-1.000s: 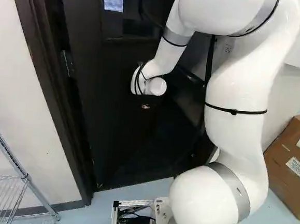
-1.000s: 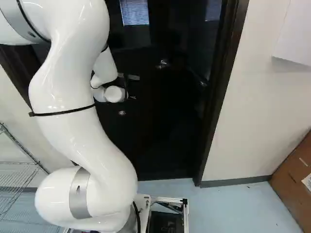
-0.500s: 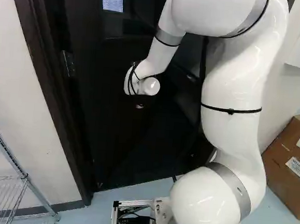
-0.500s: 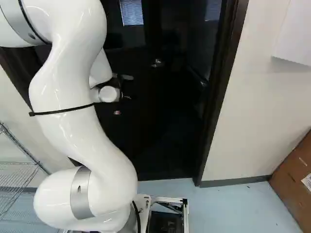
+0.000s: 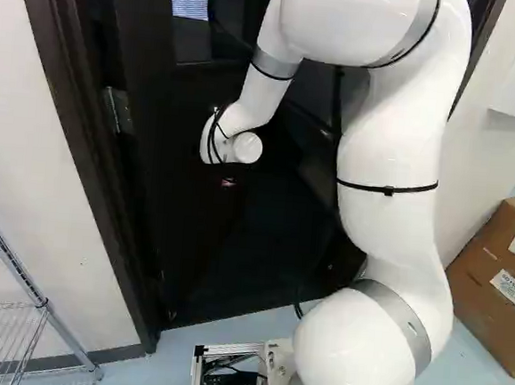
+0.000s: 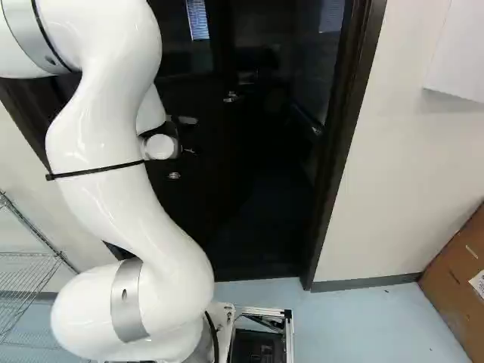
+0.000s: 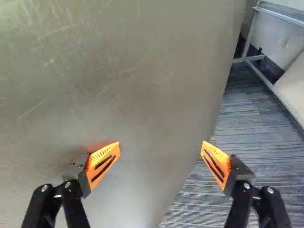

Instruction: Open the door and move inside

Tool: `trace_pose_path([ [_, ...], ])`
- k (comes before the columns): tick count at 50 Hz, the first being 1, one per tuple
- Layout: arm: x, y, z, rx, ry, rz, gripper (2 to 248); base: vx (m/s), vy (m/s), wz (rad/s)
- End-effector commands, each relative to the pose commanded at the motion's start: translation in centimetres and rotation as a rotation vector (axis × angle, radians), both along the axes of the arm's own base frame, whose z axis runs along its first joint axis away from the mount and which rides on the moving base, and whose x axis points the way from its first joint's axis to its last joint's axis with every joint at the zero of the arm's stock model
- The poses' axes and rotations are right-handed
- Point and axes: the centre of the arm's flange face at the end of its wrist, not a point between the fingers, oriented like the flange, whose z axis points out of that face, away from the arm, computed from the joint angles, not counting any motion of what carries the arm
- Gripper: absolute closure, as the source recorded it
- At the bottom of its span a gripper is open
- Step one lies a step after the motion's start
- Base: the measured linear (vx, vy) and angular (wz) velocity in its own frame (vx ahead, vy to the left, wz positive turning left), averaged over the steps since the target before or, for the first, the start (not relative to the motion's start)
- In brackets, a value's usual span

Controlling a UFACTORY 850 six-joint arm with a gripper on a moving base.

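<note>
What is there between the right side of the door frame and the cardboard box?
Right base view shows it: between door frame and box there are pale wall, grey baseboard and bluish floor.

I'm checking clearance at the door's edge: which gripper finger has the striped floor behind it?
The finger on the metal frame's side; the other finger shows only against the grey door.
</note>
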Motion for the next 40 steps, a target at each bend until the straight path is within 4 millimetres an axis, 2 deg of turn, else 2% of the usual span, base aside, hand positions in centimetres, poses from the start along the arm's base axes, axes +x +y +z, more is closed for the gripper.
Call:
trace_pose_path([
  [21,-0.5,3.4,-0.1,-0.011,-0.011,0.084,3,0.0,0.0,0.0],
  [40,-0.5,5.3,-0.2,-0.02,-0.021,0.135,3,0.0,0.0,0.0],
])
